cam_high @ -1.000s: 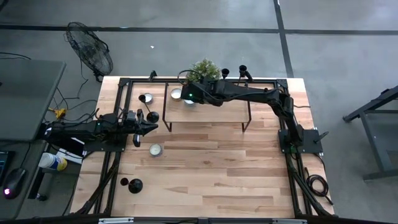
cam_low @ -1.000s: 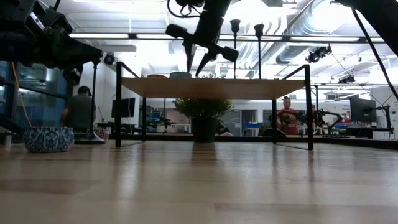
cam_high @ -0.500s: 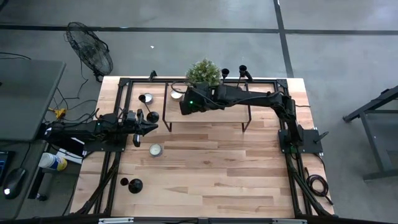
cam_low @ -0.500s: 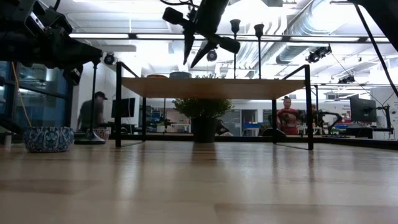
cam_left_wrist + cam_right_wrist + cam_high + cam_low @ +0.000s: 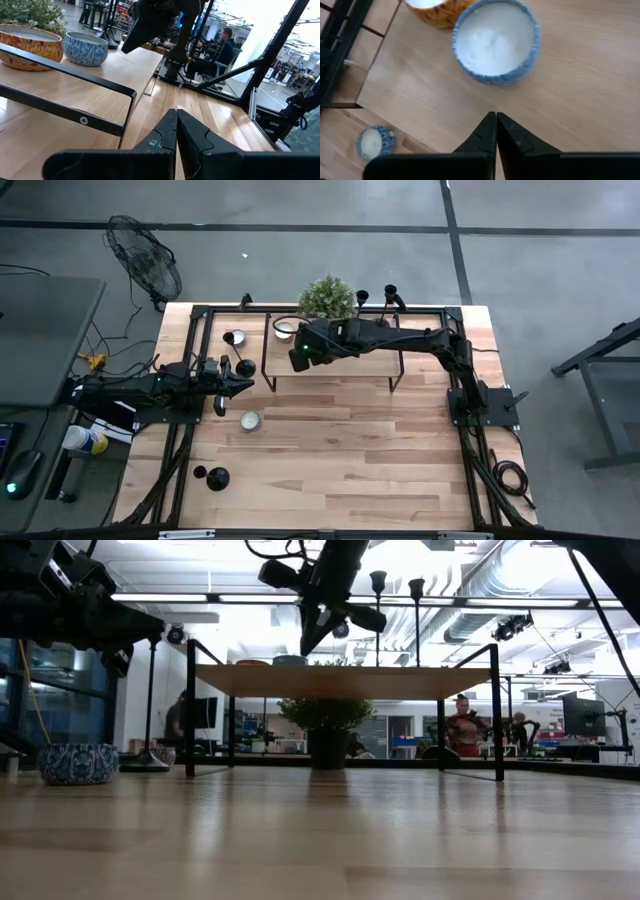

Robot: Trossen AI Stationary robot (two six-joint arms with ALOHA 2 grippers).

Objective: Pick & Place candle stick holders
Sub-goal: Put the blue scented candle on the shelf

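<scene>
Wooden desk (image 5: 340, 440) with a small raised shelf (image 5: 340, 365) at the back, workshop room behind. Right claw (image 5: 496, 131) pressed together, holding nothing, hovering over the shelf just beside a blue-patterned candle bowl (image 5: 495, 40) and an orange bowl (image 5: 437, 10). Left claw (image 5: 176, 131) also pressed together and empty, parked at the desk's left side near a dark holder (image 5: 243, 367).

Candle stick holders: two tall ones (image 5: 376, 297) stand at the shelf's back edge by the plant (image 5: 327, 295); one more (image 5: 210, 476) sits on the desk's front left, another further back by the left claw.

Likely step: right arm heading to its next pick. To do it well, spread the fingers before coming down, approach a stem from the side, pinch low on the stem so it stays upright, and keep clear of the plant and bowls.
</scene>
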